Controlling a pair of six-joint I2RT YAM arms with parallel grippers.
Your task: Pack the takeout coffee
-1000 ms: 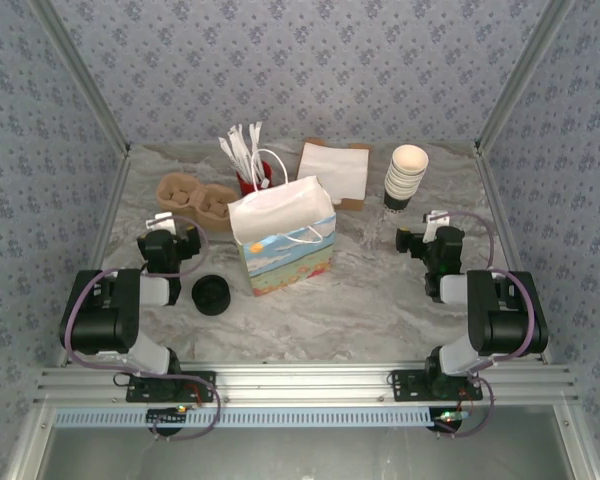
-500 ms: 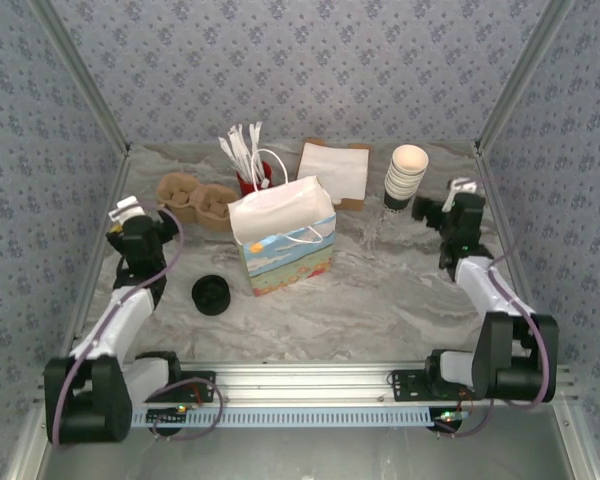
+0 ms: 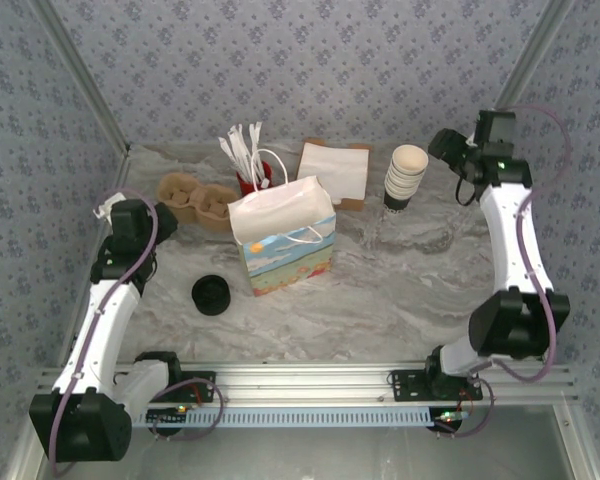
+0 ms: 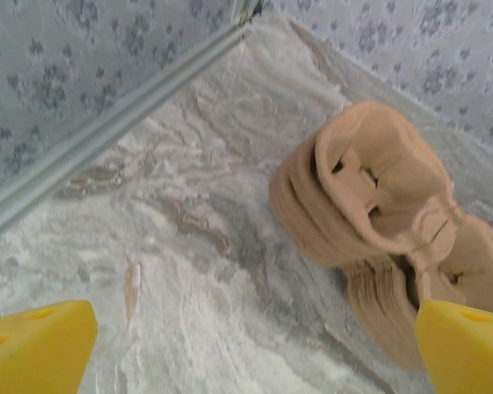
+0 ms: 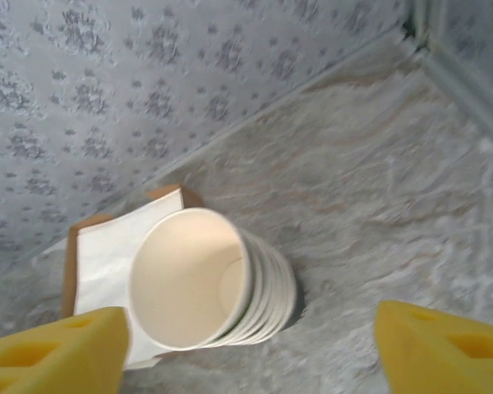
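We log the takeout coffee (image 3: 211,295) on the worktop (image 3: 380,300), near-left of the paper bag (image 3: 285,245) and not touching it; its black lid hides most of the cup from above. Left gripper (image 4: 246,353) fingers are spread, tips cropped by the frame, facing the pulp cup carrier (image 4: 370,205). Right gripper (image 5: 246,345) fingers are likewise spread and cropped, facing the stack of cups (image 5: 205,279).

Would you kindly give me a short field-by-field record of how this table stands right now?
left gripper: open, empty, facing the tan moulded-pulp cup carrier
right gripper: open, empty, over the stack of unlidded cream-lined paper cups
paper bag: white with a printed landscape, standing upright mid-table
takeout coffee: small dark paper cup with round black plastic lid, upright on the table, outside the bag
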